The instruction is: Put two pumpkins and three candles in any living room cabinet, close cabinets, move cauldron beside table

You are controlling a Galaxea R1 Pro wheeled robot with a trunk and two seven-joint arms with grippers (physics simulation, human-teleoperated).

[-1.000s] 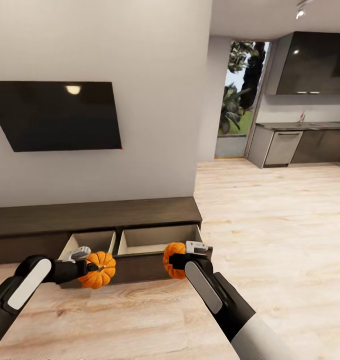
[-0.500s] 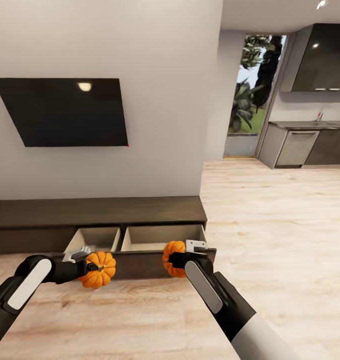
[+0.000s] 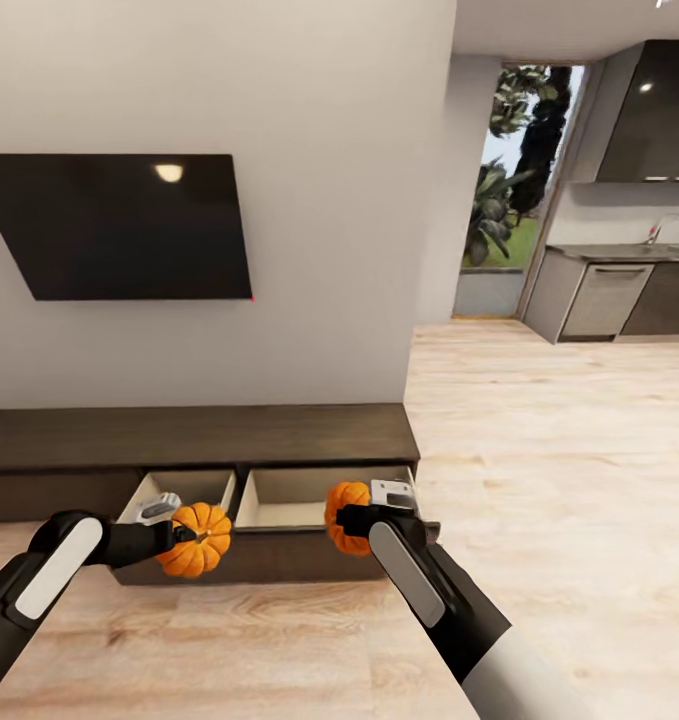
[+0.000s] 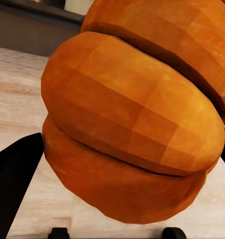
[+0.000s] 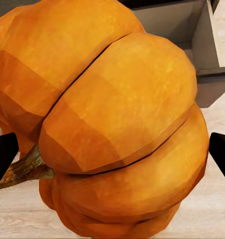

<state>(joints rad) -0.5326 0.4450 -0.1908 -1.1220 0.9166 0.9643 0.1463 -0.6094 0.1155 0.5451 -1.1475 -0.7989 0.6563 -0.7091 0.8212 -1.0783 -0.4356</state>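
I had the left gripper (image 3: 179, 533) clamped on one pumpkin (image 3: 197, 541), the right gripper (image 3: 351, 520) clamped on the other pumpkin (image 3: 345, 517), both before the cabinet's (image 3: 194, 436) open drawers

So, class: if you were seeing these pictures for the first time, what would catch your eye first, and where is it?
Two small orange ribbed pumpkins, one clamped in the left gripper and one in the right gripper, held low in front of the long dark brown wooden cabinet. Its two light-lined drawers stand pulled open just behind them. Above hangs a big black wall screen.
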